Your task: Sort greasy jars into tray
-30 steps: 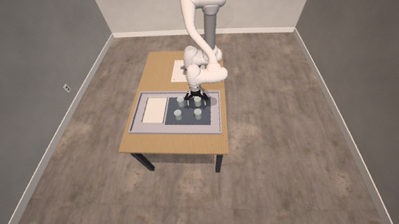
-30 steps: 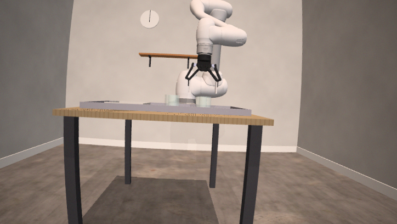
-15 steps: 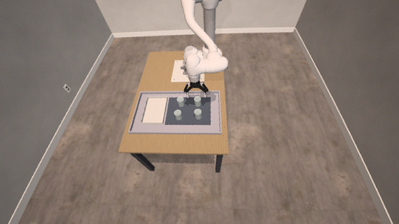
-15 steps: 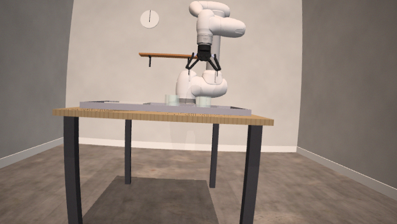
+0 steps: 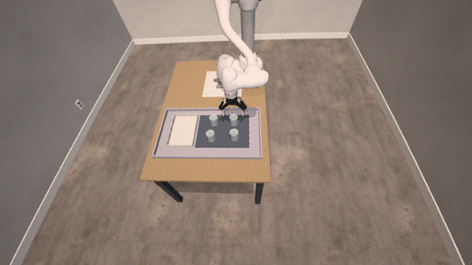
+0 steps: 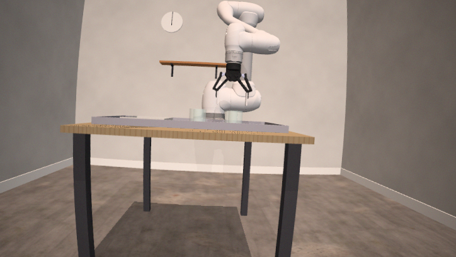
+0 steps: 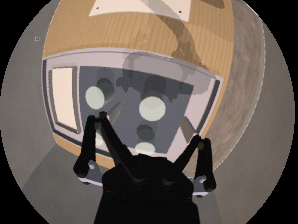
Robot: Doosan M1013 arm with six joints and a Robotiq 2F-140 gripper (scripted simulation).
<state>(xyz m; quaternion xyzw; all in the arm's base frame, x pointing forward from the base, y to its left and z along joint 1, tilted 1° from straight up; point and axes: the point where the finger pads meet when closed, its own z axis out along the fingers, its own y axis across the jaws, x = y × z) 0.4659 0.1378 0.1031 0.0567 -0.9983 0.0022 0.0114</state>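
Four pale glass jars stand mouth down in a square on the dark grey drying mat point(image 5: 223, 144) point(image 7: 176, 128): back left point(image 5: 213, 119), back right point(image 5: 233, 119), front left point(image 5: 210, 136) and front right point(image 5: 234, 134). In the low side view they overlap into two shapes, a left one point(image 6: 197, 114) and a right one point(image 6: 233, 116). The wrist view shows four jars point(image 7: 95, 98) point(image 7: 152, 107) point(image 7: 144, 149). The cream tray point(image 5: 183, 130) point(image 7: 61, 96) lies left of the mat and holds nothing. My gripper point(image 5: 232, 108) point(image 6: 232, 91) point(image 7: 152, 114) is wide open and empty, well above the back right jar.
Mat and tray rest on a grey steel top point(image 5: 207, 154) point(image 6: 178, 123) with a raised rim, on a wooden table point(image 5: 202, 172). The arm's base point(image 6: 231, 99) stands behind the mat. A white sheet point(image 5: 210, 84) lies at the table's far end.
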